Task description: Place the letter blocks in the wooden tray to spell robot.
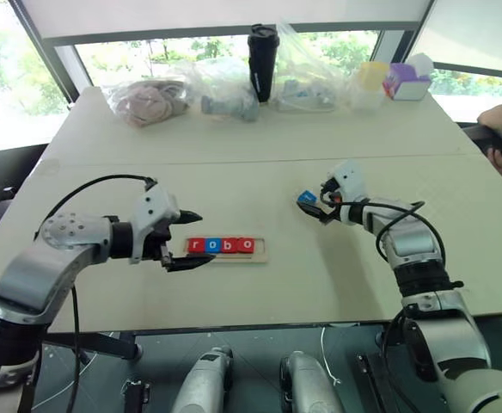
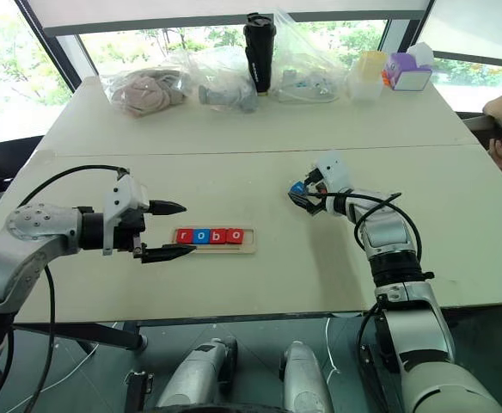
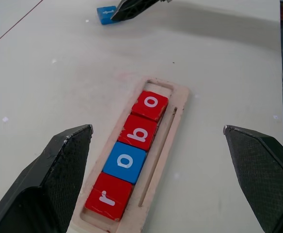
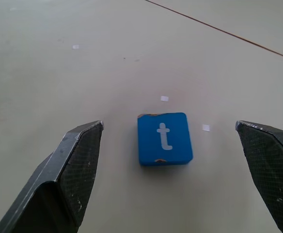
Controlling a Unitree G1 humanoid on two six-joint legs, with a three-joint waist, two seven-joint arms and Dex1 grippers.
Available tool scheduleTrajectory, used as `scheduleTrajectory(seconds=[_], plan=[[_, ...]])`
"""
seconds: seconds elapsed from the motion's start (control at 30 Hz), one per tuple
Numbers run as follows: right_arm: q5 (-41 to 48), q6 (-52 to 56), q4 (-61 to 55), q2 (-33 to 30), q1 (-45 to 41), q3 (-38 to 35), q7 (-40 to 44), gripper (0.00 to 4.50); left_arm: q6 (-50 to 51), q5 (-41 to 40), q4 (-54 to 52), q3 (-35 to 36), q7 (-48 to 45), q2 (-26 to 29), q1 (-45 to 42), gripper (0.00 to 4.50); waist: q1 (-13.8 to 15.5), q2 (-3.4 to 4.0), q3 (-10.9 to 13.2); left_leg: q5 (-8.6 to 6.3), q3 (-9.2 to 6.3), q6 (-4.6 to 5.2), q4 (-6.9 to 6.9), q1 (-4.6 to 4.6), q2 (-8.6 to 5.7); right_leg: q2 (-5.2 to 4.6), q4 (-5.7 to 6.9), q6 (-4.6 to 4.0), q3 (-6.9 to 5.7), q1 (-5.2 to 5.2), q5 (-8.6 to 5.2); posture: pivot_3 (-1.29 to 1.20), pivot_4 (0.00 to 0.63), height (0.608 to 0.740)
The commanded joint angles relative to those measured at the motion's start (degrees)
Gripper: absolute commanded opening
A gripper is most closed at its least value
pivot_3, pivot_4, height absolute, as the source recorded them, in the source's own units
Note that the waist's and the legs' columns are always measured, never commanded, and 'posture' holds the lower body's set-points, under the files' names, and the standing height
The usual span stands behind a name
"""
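Light wood, the tray lies flat on the pale surface with four blocks seated in a row — red r, blue o, red b, red o — and its last slot bare. The blue t lies flat on the surface, well apart from the tray on the robot's right. The right tool points at it with both fingers spread wide, holding nothing, the t not touched. The left tool hovers just beside the tray's r end — wide open too, empty.
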Motion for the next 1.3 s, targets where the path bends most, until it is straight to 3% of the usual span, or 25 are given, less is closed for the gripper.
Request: scheduleTrajectory(seconds=[0.03,0.17,0.4,0.57,0.87,0.97,1.0,1.27,1.3], plan=[[0.05,-1.97,1.65,0.57,-2.21,0.49,-0.44,4.48,-0.93,0.32,-0.40,0.72,-0.30,0.82,-0.82,4.50,-0.08,0.00,0.00,0.00,0.00,0.00,0.00,0.00,0.00,0.00,0.01,0.00,0.00,0.00,0.00,0.00,0.150,0.740],[-2.75,-3.41,7.40,1.04,-4.09,1.47,-4.95,4.48,-1.23,0.47,-0.17,1.37,-0.19,0.90,-0.62,4.50,-0.11,0.00,0.00,0.00,-0.01,0.00,0.00,0.01,0.01,0.01,0.01,0.00,0.00,0.00,0.00,0.00,0.150,0.740],[-1.74,-1.75,7.18,1.89,-4.60,0.78,-6.82,1.25,-2.13,0.47,0.32,2.62,-0.25,1.40,1.01,4.50,-0.09,0.00,0.00,0.00,-0.03,-0.01,0.00,0.02,0.00,0.01,0.01,-0.01,0.02,0.01,0.00,0.00,0.150,0.740],[1.02,6.19,-3.56,1.58,-1.25,-0.84,-6.86,1.20,-2.69,0.24,0.53,2.15,0.09,0.81,0.79,4.50,-0.01,0.00,0.00,0.00,-0.05,-0.01,0.00,0.01,0.00,0.01,0.01,-0.01,0.03,0.01,0.00,0.00,0.150,0.740],[9.84,49.72,-44.30,9.62,7.18,-17.37,-23.89,1.20,-3.94,0.56,1.29,0.94,-0.77,-0.02,0.68,4.50,0.15,0.01,-0.01,-0.01,-0.12,-0.02,-0.03,-0.06,0.01,-0.02,0.05,-0.01,0.04,-0.11,-0.01,0.00,0.150,0.740],[6.70,61.83,-59.65,9.57,13.86,-12.89,-29.37,1.20,-4.95,1.14,2.90,-0.31,-1.51,-0.81,-0.39,4.50,0.34,0.02,-0.05,-0.01,-0.15,-0.02,-0.08,-0.10,0.02,-0.06,0.05,-0.08,0.03,-0.17,-0.06,0.00,0.150,0.740],[6.27,63.74,-62.14,9.19,15.11,-11.47,-30.42,1.20,-5.19,1.27,3.29,-0.53,-1.68,-0.97,-0.66,4.50,0.32,0.03,-0.05,-0.02,-0.17,-0.02,-0.08,-0.10,0.01,-0.07,0.05,-0.19,0.02,-0.16,-0.12,0.00,0.150,0.740],[3.38,67.90,-69.77,23.82,23.46,-10.82,-40.30,1.20,-10.01,5.59,9.38,-3.79,-4.59,-1.53,-3.46,4.50,-0.10,0.06,-0.07,-0.03,-0.15,-0.04,-0.11,-0.11,0.03,-0.09,-0.01,-0.32,0.06,-0.24,-0.09,0.00,0.150,0.740],[3.23,67.90,-69.79,24.34,23.46,-11.00,-40.73,1.70,-10.15,5.72,9.58,-3.89,-4.78,-1.56,-3.61,4.50,-0.07,0.06,-0.07,-0.02,-0.14,-0.04,-0.12,-0.11,0.03,-0.09,-0.02,-0.31,0.05,-0.25,-0.09,0.00,0.150,0.740]])
